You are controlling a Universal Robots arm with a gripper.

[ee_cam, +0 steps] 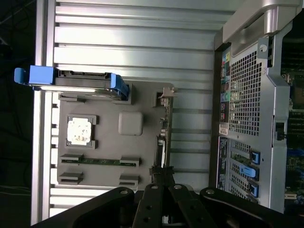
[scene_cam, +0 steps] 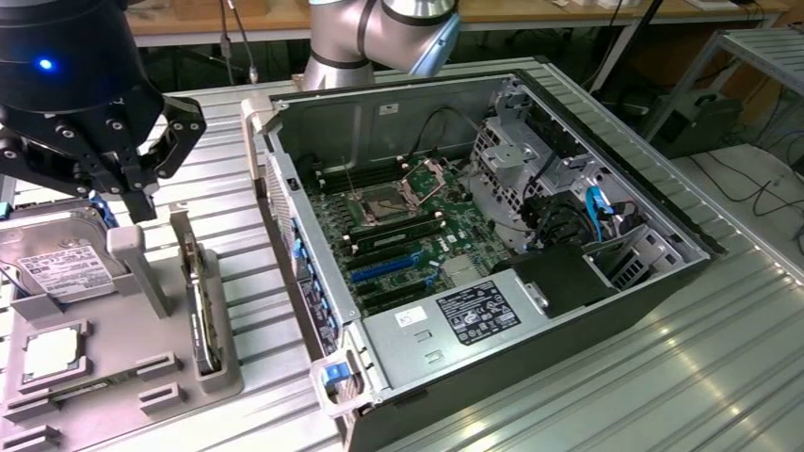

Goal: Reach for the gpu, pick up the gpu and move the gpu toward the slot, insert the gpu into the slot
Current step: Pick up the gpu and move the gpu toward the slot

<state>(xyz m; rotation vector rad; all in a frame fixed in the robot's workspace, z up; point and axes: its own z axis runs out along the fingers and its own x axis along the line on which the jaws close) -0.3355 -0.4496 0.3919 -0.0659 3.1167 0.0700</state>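
Note:
The gpu (scene_cam: 198, 303) stands on its edge in a grey holder (scene_cam: 126, 377) on the exterior view's left, thin and dark with a metal end. My black gripper (scene_cam: 126, 196) hangs shut and empty above the holder's far end, a little beyond the card and apart from it. In the wrist view the gpu (ee_cam: 164, 137) shows edge-on just ahead of my gripper (ee_cam: 160, 191). The blue slot (scene_cam: 383, 267) lies on the green board inside the open computer case (scene_cam: 590, 311), with no card in it.
A hard drive (scene_cam: 56, 262) with a blue carrier (ee_cam: 71, 78), a square processor chip (scene_cam: 53, 350) and a memory stick (ee_cam: 99, 161) also sit in the holder. The case's rear wall (ee_cam: 247, 90) stands beside the holder. The table is ribbed metal (scene_cam: 653, 395).

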